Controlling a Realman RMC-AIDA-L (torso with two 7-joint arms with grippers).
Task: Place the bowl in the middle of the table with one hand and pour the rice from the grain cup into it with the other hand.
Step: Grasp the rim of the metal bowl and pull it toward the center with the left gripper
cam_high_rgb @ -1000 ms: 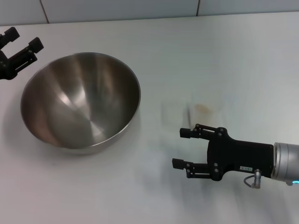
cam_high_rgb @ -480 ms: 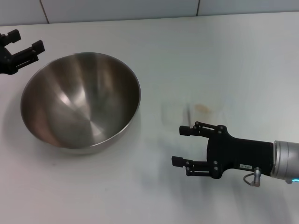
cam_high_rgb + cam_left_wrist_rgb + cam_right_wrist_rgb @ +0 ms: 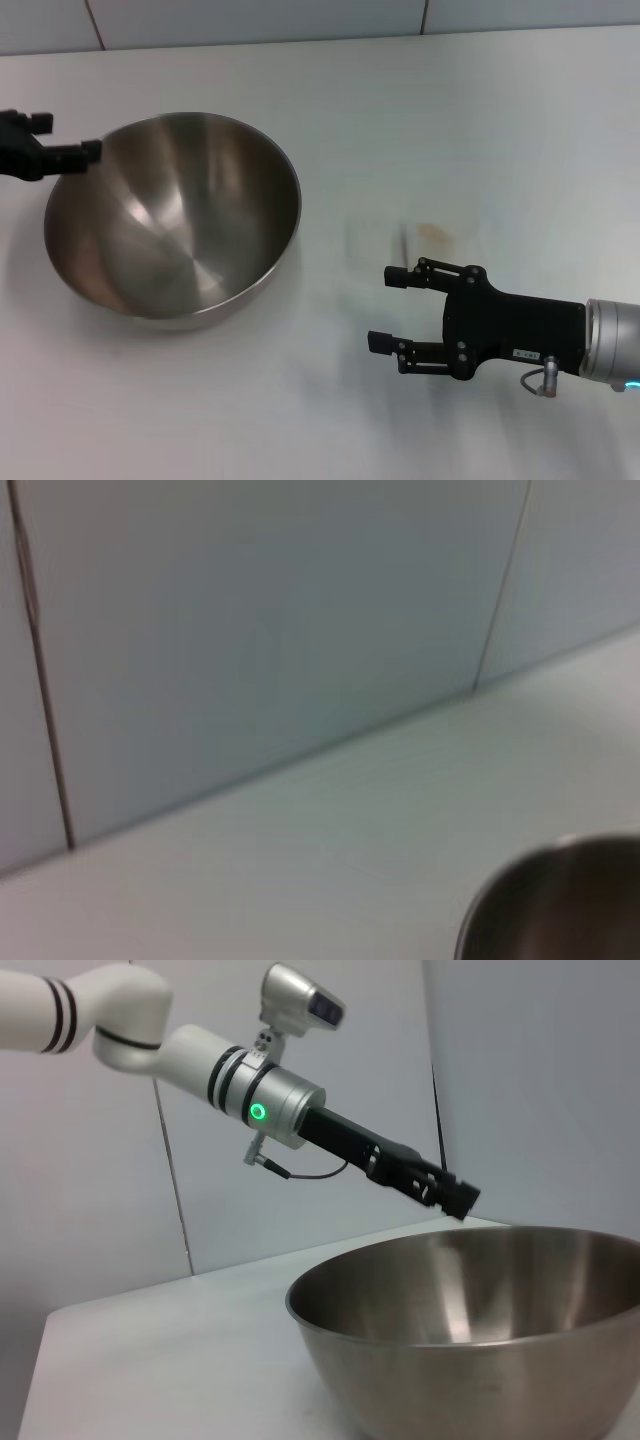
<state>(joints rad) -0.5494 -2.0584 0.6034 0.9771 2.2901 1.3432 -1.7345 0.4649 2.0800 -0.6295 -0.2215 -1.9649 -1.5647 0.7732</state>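
Note:
The steel bowl (image 3: 170,215) stands on the left part of the white table (image 3: 330,100). My left gripper (image 3: 67,136) is open at the bowl's far left rim, with one fingertip (image 3: 92,150) over the rim edge. The right wrist view shows the bowl (image 3: 480,1330) with the left gripper (image 3: 455,1196) just above its far rim. My right gripper (image 3: 385,311) is open and empty, low over the table right of the bowl. A faint see-through outline, the grain cup (image 3: 377,243), stands just beyond it. I cannot make out any rice.
A brownish stain (image 3: 433,232) marks the table beside the cup. A tiled wall (image 3: 250,630) runs along the table's far edge. The left wrist view shows only the wall, the table and a bit of the bowl's rim (image 3: 560,895).
My left gripper has turned and moved down and right, from beyond the bowl to its rim. My right gripper has barely moved. The bowl stays put.

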